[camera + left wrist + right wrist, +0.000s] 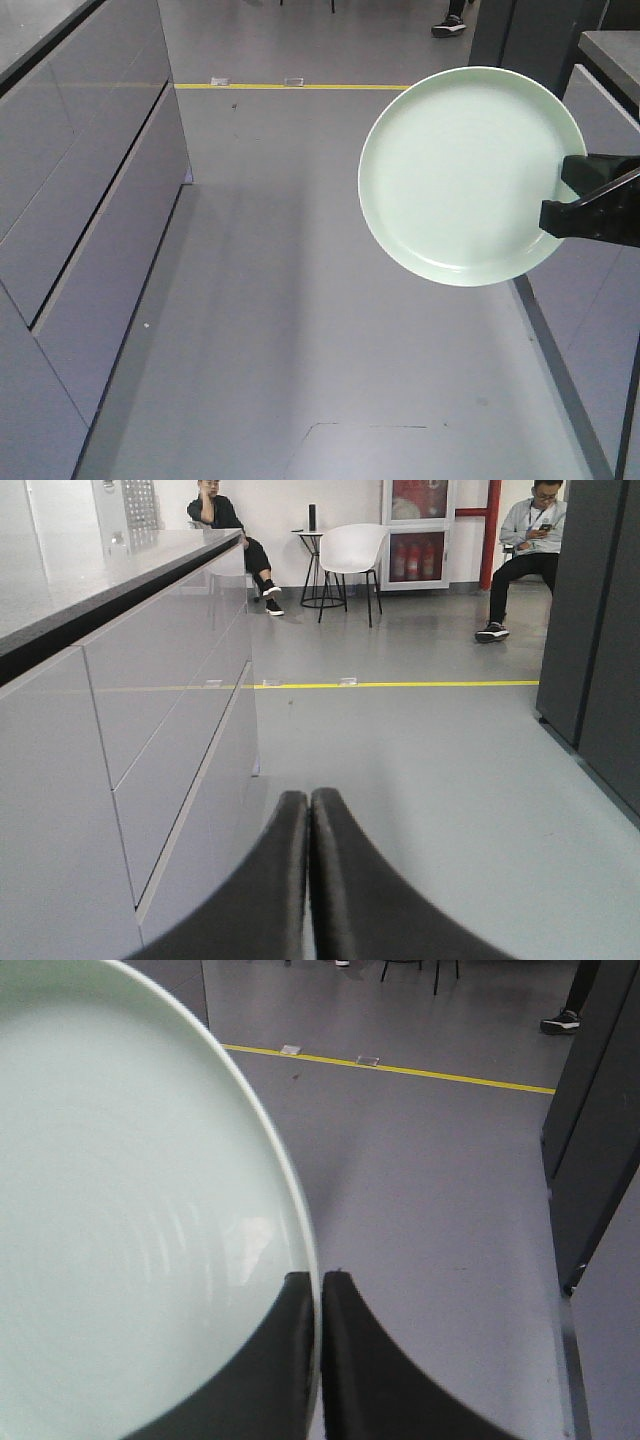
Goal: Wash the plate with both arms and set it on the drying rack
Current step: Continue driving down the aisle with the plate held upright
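1. The front view shows the plate point(465, 170) up in the air over the grey floor point(300, 330), on the right side of the picture. Its pale green face is turned to the camera, so it looks almost round.
2. The right pincer point(562, 197) comes in from the right edge and grips the plate by its right rim, with a black jaw on each side of the rim.
3. The right wrist view shows this grip from close up. The two jaws are nearly together, and only the thin rim is pinched between them. The plate fills the left half of that picture, and light shines on its glossy face.
4. Only the left wrist view shows the left pincer point(308, 800). Its two jaws are pressed tight together and hold nothing. It points out over the floor, just beside the grey bench point(110, 580).
5. The plate is in the front view and the right wrist view, but not in the left wrist view.
6. The bench runs along the left side, with flat grey drawer fronts. The front view shows it too.
7. A yellow line point(420, 684) crosses the floor in all three views.
8. The left wrist view alone shows the far end of the room. There is a white chair point(352, 545), a seated man in black point(225, 515) and a seated man in grey point(530, 530).
9. A dark cabinet point(590, 630) stands on the right.
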`<state>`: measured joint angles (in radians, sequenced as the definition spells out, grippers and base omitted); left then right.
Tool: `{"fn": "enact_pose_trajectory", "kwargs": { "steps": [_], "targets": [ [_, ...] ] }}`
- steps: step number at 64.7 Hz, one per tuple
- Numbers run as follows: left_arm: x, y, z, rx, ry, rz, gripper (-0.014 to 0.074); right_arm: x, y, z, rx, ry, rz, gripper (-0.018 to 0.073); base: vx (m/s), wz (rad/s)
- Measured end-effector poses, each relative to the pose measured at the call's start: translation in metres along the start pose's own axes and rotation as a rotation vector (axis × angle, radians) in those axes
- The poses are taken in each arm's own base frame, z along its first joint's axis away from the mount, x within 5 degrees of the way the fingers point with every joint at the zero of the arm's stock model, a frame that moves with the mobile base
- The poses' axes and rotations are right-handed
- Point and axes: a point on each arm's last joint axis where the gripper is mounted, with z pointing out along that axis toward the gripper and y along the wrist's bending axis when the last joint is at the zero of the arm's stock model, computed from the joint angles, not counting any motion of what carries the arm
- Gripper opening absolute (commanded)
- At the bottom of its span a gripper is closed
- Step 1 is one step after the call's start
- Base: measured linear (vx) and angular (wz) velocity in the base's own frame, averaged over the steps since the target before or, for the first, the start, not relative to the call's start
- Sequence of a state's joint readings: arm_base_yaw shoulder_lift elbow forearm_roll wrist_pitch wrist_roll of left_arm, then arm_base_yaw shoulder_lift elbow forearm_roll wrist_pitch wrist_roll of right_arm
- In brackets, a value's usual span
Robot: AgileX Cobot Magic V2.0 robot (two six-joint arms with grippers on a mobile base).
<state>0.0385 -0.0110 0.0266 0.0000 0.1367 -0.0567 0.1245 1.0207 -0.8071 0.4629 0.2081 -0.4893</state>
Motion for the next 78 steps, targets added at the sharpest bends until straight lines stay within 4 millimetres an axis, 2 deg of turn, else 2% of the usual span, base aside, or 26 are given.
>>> {"fn": "enact_pose_trajectory", "kwargs": {
  "steps": [78],
  "targets": [
    [0.0000, 0.0000, 0.0000, 0.000, 0.000, 0.000, -0.0006, 0.0000, 0.0000, 0.0000, 0.000, 0.000, 0.000, -0.0005, 0.09, -0.03]
  ]
}}
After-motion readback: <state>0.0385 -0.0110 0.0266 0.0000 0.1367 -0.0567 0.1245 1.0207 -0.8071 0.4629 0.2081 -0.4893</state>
